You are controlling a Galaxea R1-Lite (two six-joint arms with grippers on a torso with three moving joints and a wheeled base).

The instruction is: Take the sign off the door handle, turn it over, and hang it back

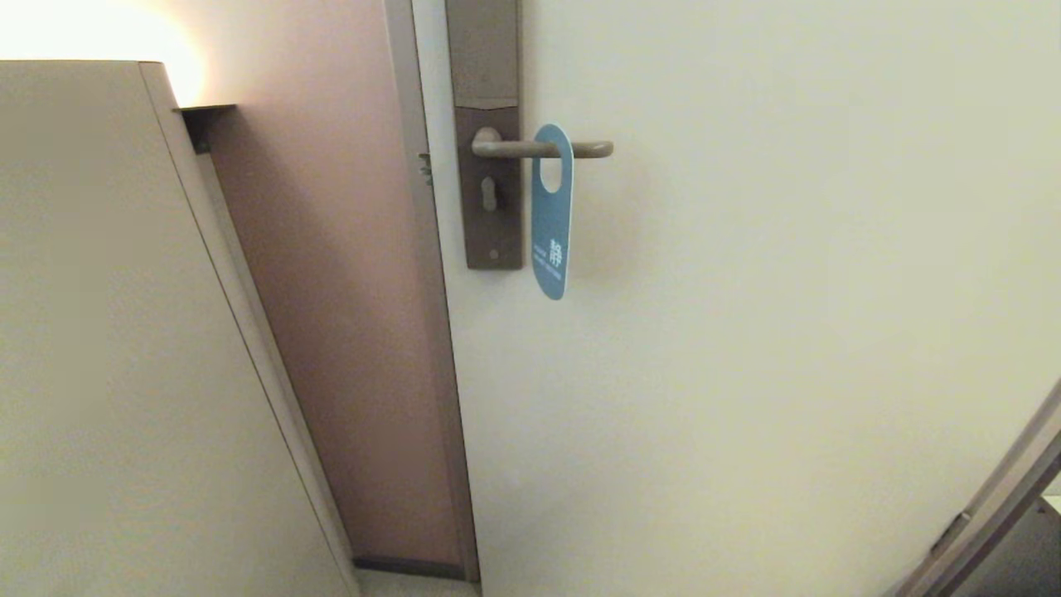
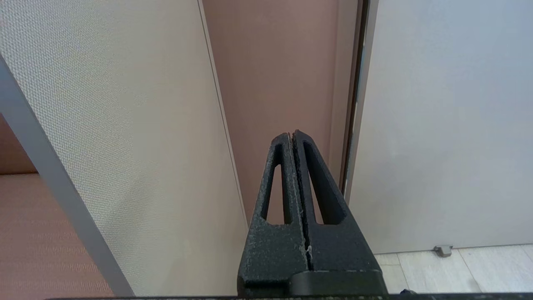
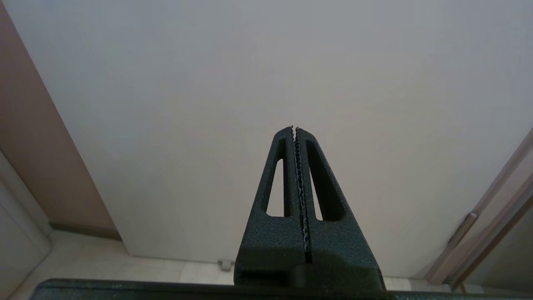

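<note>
The blue sign (image 1: 552,217) hangs by its oval hole on the grey-beige door handle (image 1: 543,149), beside the tall brownish lock plate (image 1: 491,199) on the cream door. White lettering shows near the sign's lower end. Neither arm shows in the head view. My left gripper (image 2: 291,134) is shut and empty, low down, facing the door's edge and the brown wall. My right gripper (image 3: 294,128) is shut and empty, low down, facing the plain lower door. Neither wrist view shows the sign or the handle.
A beige textured panel (image 1: 99,332) stands at the left, with a brown wall strip (image 1: 348,332) between it and the door. A small door stop (image 2: 442,250) sits on the pale tiled floor. Another door frame edge (image 1: 995,514) angles in at the lower right.
</note>
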